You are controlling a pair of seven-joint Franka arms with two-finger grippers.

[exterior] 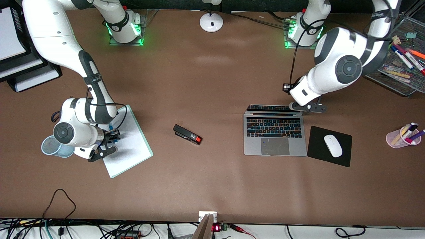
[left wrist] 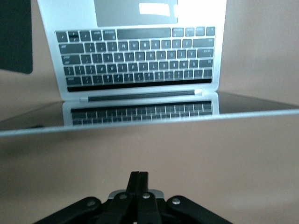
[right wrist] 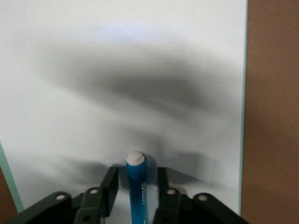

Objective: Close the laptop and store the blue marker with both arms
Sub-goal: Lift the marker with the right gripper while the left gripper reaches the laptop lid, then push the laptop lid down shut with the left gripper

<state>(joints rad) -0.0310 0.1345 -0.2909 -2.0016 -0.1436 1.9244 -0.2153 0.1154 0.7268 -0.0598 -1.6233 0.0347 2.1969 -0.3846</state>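
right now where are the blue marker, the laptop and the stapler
blue marker [right wrist: 136,186]: right wrist view, on its blue barrel
laptop [exterior: 275,146]: front view, on the trackpad
stapler [exterior: 187,134]: front view, on its black body

laptop [exterior: 275,135]: matt silver metal, glossy dark screen. blue marker [right wrist: 137,186]: smooth glossy plastic. table [exterior: 212,186]: matt brown. whiteboard [exterior: 131,146]: smooth white.

Blue marker [right wrist: 137,186]: mostly hidden under the right arm in the front view; lower barrel cut off in the right wrist view.
Laptop [exterior: 275,136]: lid seen edge-on, logo hidden; trackpad cut off in the left wrist view.
Blue cup [exterior: 49,147]: partly covered by the right arm.
Wire tray [exterior: 403,84]: cut off at the picture's edge.
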